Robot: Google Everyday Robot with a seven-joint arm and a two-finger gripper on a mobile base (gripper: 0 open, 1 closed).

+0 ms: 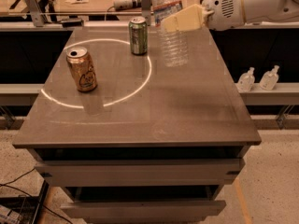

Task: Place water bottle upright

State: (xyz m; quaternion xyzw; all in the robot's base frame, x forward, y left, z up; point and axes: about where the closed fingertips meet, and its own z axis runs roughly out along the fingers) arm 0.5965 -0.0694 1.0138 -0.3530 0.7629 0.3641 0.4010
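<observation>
Two soda cans on the grey table [187, 120]: green can [138, 35] at the far edge of a white ring [150, 68], orange can [82, 70] on its left side. Just right of the green can, upright, base just above the table top: water bottle [174, 48] (clear, ribbed). Clasped around the middle by the gripper [170, 23], reaching in from the right, cream fingers [187, 18] closed across it. Beyond the table's right edge, two small pump bottles [246, 80].
</observation>
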